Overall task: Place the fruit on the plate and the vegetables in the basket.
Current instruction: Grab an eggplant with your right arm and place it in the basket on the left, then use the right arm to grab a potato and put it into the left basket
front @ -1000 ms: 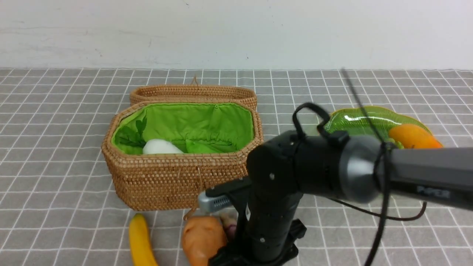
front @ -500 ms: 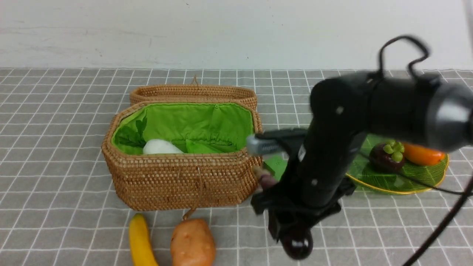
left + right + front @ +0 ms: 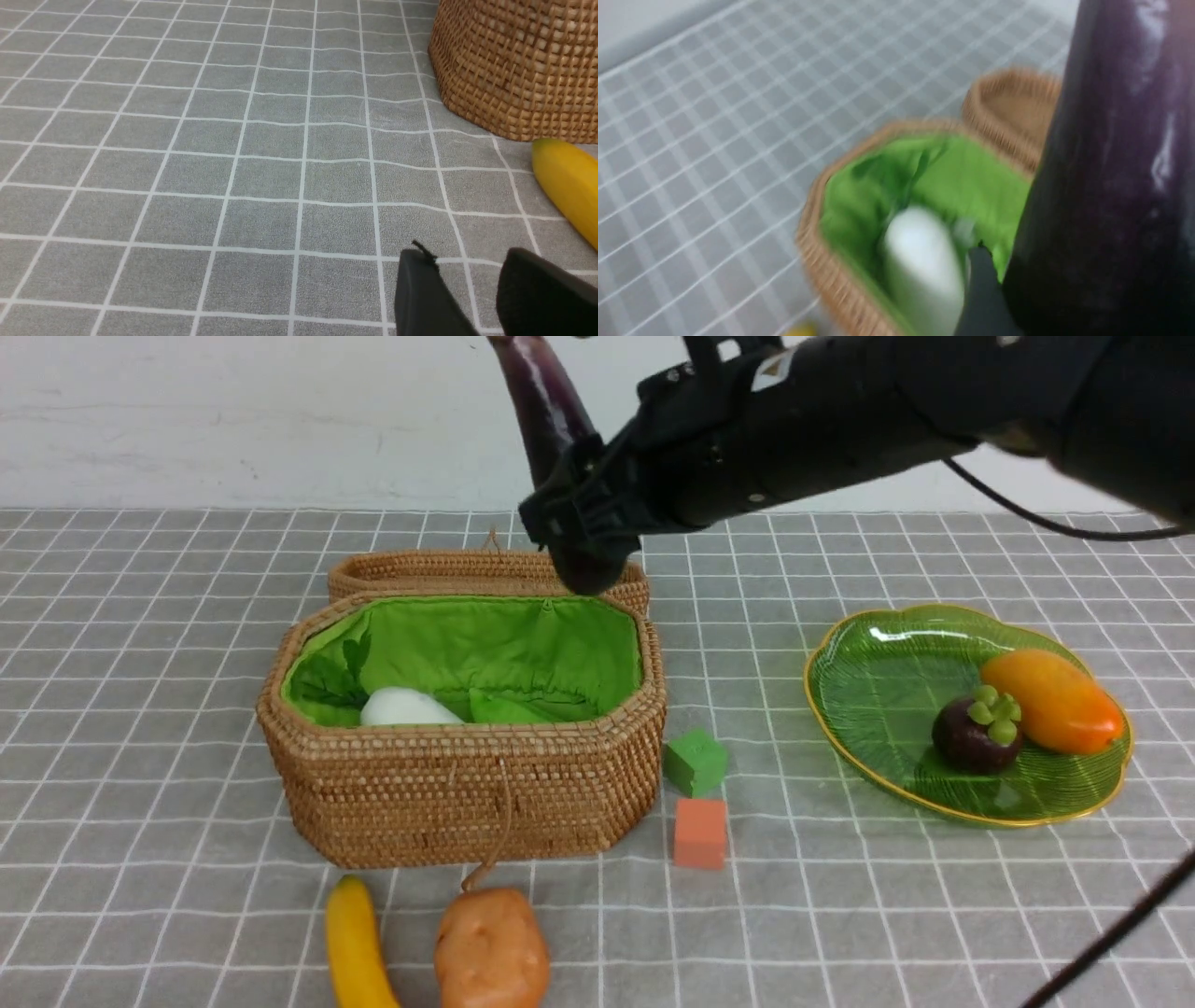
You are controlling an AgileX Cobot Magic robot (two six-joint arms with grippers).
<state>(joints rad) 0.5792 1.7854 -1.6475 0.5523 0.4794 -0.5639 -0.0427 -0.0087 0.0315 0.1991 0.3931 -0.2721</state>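
Note:
My right gripper is shut on the dark purple eggplant, which hangs high over the back rim of the woven basket. In the right wrist view the eggplant fills the side, one finger against it. The white radish lies in the green lining. The mango and mangosteen sit on the green plate. The banana and potato lie in front of the basket. My left gripper is open and empty, low over the cloth near the banana.
A green cube and an orange cube sit between basket and plate. The basket's lid lies open behind it. A grey checked cloth covers the table; a white wall stands behind.
My right arm has risen from the table's front with the eggplant and swung up and back over the basket. The cubes, plate and fruit it hid now show.

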